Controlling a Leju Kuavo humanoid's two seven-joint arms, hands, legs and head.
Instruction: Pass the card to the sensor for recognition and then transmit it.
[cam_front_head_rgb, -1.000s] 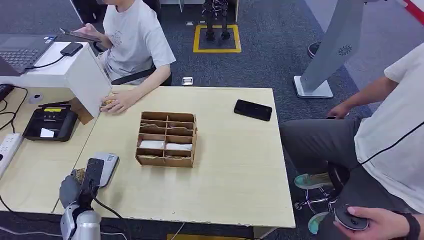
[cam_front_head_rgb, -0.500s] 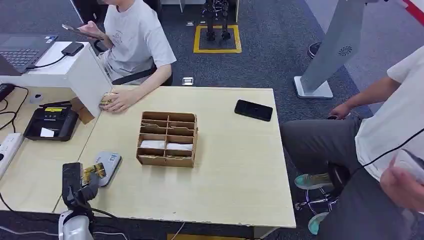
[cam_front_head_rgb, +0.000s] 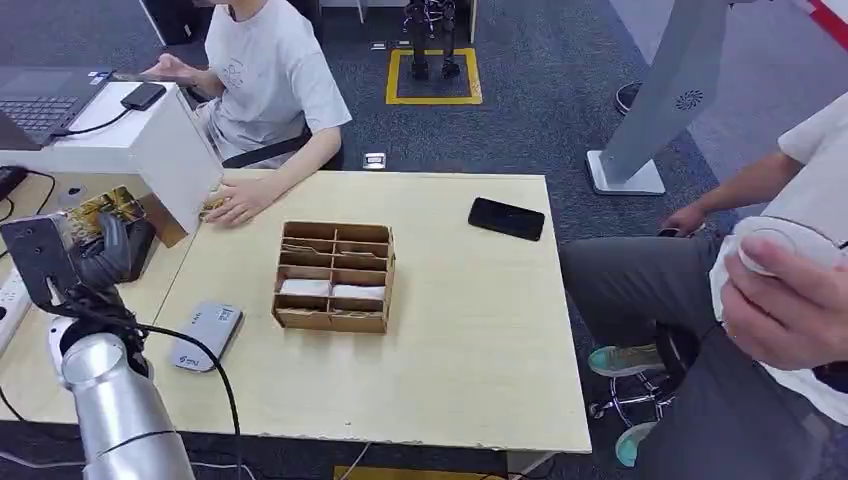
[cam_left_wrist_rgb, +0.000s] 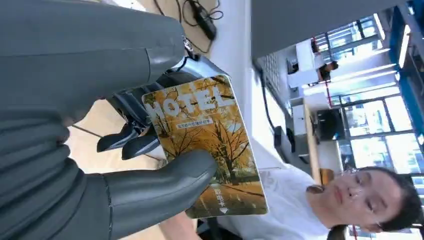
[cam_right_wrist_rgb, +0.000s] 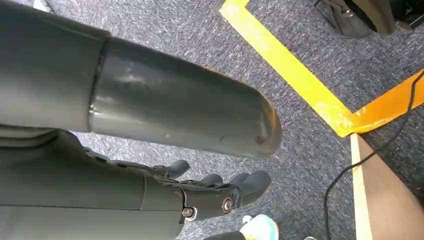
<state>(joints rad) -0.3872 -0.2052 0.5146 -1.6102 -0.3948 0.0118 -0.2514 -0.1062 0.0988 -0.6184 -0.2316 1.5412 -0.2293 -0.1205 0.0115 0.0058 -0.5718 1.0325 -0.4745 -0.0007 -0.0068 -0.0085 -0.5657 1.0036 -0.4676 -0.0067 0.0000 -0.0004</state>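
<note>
Left arm (cam_front_head_rgb: 115, 405): silver cylindrical shell, black cable looped alongside | Left hand (cam_front_head_rgb: 100, 255): dark grey fingers, black flat block at the wrist, thick grey thumb (cam_left_wrist_rgb: 155, 187), ribbed grey cover | Right hand (cam_right_wrist_rgb: 200, 192): dark fingers, small round screws at the knuckles, smooth grey thumb (cam_right_wrist_rgb: 185, 117), faintly scuffed.

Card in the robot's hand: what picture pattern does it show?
Golden-yellow autumn trees on the card; left wrist view.

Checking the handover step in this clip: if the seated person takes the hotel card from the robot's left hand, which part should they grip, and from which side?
The free end of the card, the one printed "HOTEL", which sticks out past the left hand. The thumb and fingers pinch the card's near half, so approach from the far end, opposite the wrist, gripping both flat faces.
</note>
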